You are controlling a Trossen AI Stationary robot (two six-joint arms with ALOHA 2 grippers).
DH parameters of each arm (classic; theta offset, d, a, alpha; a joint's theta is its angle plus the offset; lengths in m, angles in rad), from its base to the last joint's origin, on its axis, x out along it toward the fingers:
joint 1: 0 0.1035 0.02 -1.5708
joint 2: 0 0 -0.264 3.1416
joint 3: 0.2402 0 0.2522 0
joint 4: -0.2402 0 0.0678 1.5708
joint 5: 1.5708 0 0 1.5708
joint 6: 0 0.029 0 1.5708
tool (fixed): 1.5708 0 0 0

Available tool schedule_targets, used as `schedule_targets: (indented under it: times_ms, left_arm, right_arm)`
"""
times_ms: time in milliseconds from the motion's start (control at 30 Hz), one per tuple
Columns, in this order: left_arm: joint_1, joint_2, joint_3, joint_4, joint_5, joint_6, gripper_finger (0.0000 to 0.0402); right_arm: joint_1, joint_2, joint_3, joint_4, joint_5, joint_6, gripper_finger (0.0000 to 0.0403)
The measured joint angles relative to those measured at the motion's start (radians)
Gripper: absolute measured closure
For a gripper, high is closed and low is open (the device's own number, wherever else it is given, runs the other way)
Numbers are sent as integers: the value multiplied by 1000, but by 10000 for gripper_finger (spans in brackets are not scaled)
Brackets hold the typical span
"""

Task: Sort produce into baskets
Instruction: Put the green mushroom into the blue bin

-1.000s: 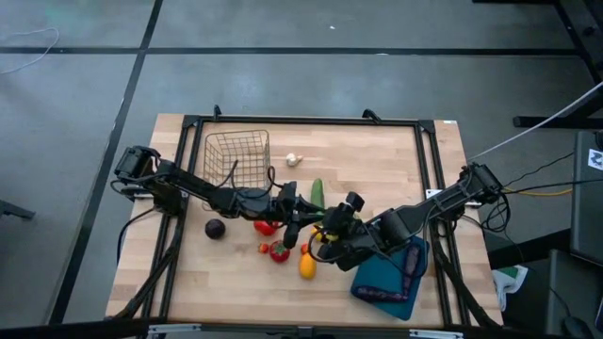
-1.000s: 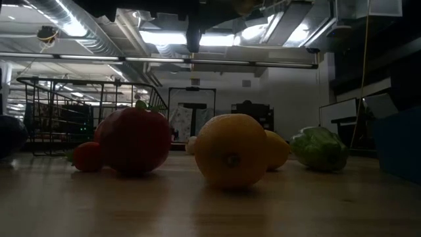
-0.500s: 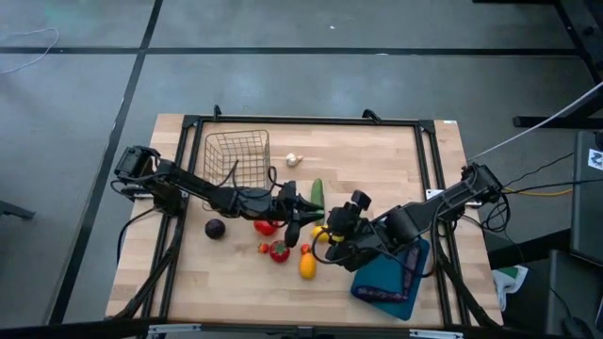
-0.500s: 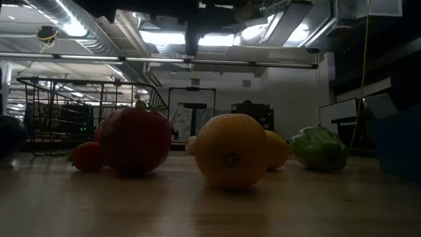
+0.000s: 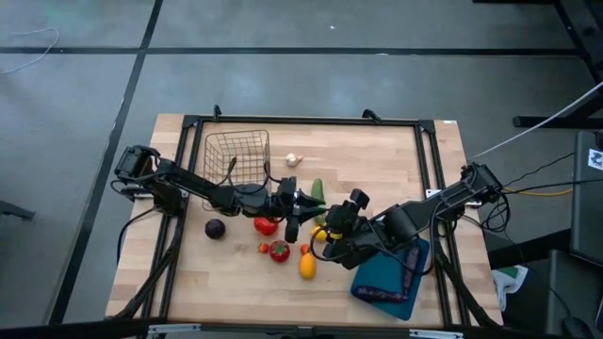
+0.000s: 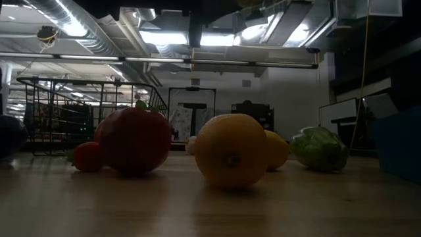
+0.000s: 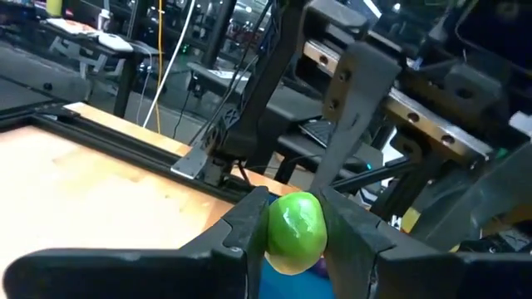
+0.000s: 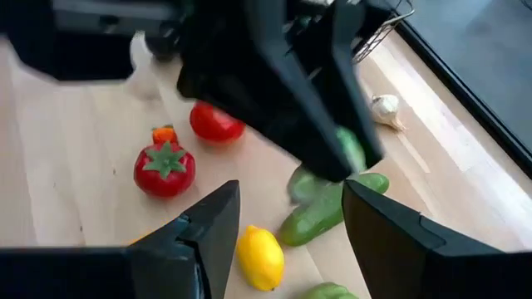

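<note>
My left gripper (image 5: 303, 202) is at the table's middle, shut on a small green rounded vegetable (image 7: 295, 232). My right gripper (image 5: 327, 235) is open and empty just to its near right, above a lemon (image 8: 260, 257) and a cucumber (image 8: 328, 208) that lie on the table. Red tomatoes (image 5: 267, 226) (image 5: 280, 250), an orange fruit (image 5: 307, 266), a dark eggplant (image 5: 216, 228) and white garlic (image 5: 294, 159) lie loose on the wood. The wire basket (image 5: 237, 155) stands at the far left. The teal tray (image 5: 382, 278) lies at the near right with a purple eggplant (image 5: 412, 262) in it. My left gripper pinches the green vegetable by its two sides (image 7: 274, 237) between its two fingers. The fingers (image 7: 241, 228) come about level, pointing toward the table's right. In the right wrist view the green vegetable (image 8: 349, 149) is off the wood, above the cucumber.
The two grippers are close together over the middle of the table. A green pepper (image 6: 319, 148) lies toward the right, near the tray. A black frame (image 5: 301, 121) runs around the tabletop. Bare wood shows along the far right and the near left.
My left gripper has hardly moved. The produce on the table has stayed where it was.
</note>
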Motion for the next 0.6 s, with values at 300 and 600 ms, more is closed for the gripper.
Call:
schedule_targets:
  times_ms: [300,600]
  left_arm:
    - [-1,0,0,7,2,-23,306]
    - [-1,0,0,15,2,-92,306]
  right_arm:
    - [-13,0,0,-3,0,2,194]
    - [-13,0,-1,-4,14,4,229]
